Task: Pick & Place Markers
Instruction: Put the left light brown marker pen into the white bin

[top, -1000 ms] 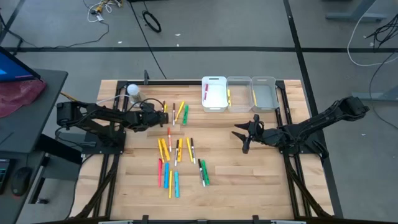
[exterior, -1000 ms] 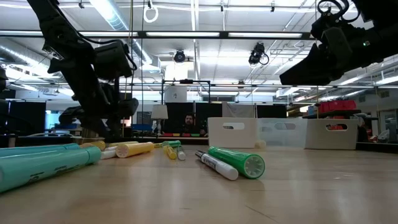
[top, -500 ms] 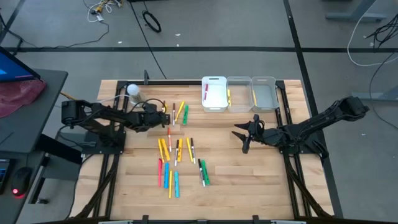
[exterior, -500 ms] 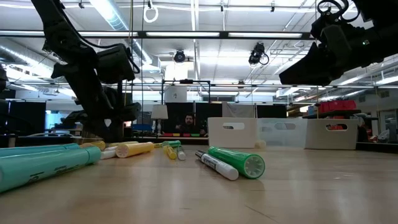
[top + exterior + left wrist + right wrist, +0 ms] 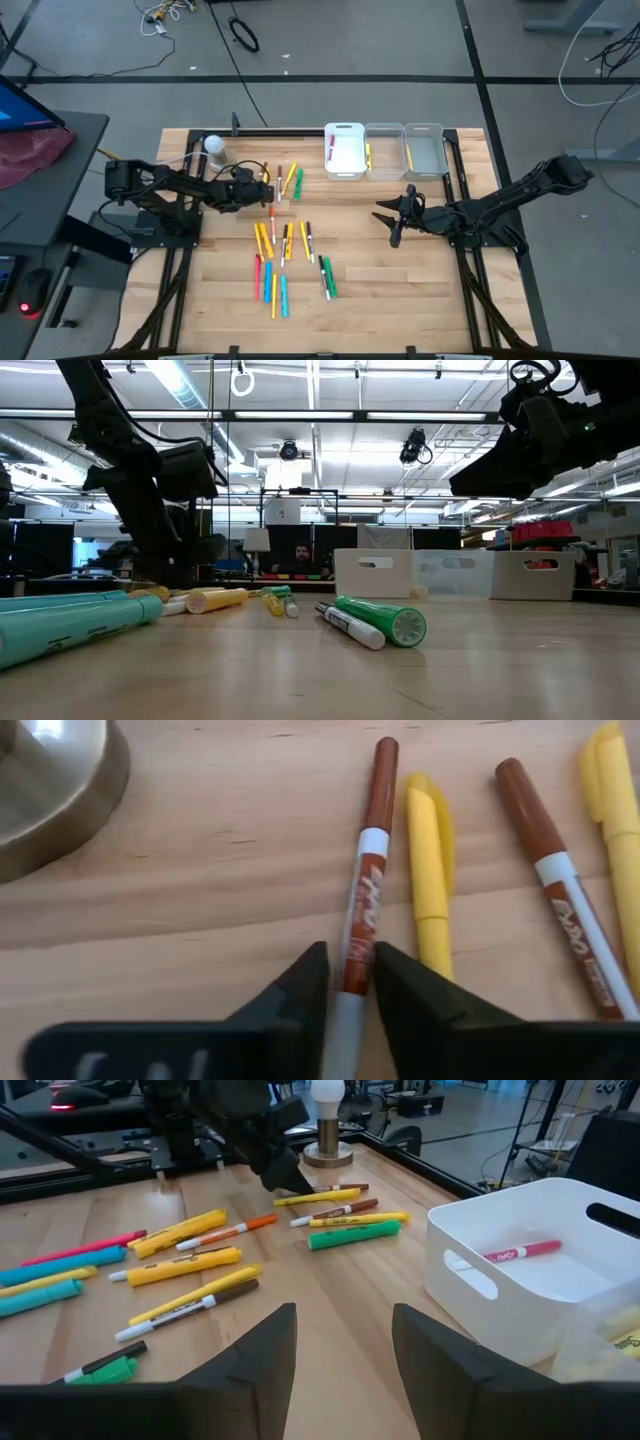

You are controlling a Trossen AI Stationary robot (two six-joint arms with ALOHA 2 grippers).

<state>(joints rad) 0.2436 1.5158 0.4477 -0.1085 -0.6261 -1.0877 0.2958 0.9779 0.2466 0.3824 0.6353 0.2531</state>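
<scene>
Near the tabletop's far left edge, the left gripper (image 5: pixel 345 988) is pinching a brown-capped marker (image 5: pixel 362 905) lying flat; the right gripper (image 5: pixel 343 1342) is hovering, jaws wide.

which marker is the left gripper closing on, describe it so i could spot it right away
Start at the round lamp base at the table's back left corner; a short row of markers lies just beyond it toward the bins. The left gripper straddles the row's end marker nearest the lamp: the brown-capped white marker. Its neighbour is an all-yellow highlighter, so the white barrel with red lettering gives it away.
</scene>
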